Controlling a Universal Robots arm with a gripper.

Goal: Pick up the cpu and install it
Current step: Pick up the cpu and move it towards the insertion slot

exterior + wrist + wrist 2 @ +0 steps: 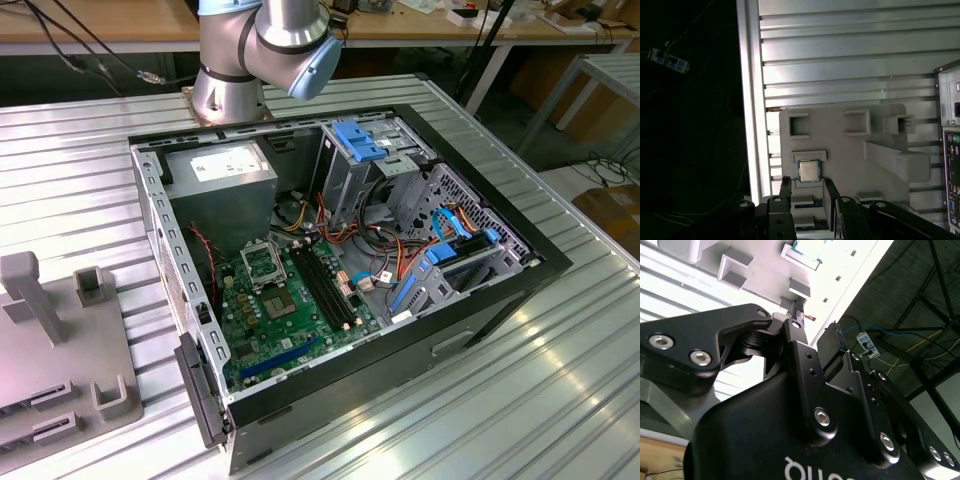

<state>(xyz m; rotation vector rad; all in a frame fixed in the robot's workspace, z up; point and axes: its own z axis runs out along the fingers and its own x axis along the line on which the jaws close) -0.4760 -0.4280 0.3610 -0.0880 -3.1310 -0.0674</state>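
My end effector (806, 184) sits closest to the lens. In both wrist views its black links crowd the foreground. In the first wrist view its two fingers (785, 192) stand spread, with clear space between them, pinching nothing. Just past the tips lies the cpu (809, 171), flat and metal face up in a shallow seat of the grey fixture (840, 150). It is in line with the gap, and neither finger touches it as far as I can tell.

I judge the cpu to be very light, thin and stiff, with a smooth lid that could slip under a loose pinch. Its underside and corners are probably delicate, so I would grip gently and keep it level. The place to hold it is two opposite edges, never the face. Low lips of the fixture bound two of its sides. The other two look free, and those are the ones facing my fingers.

In the exterior view the fixture (60, 340) rests on the ribbed bench (500, 400) at lower left. At centre is the open case (400, 340), and inside it the green board (290, 320) carries the metal-framed socket (262, 266). My arm (270, 40) rises at upper centre, behind the case.
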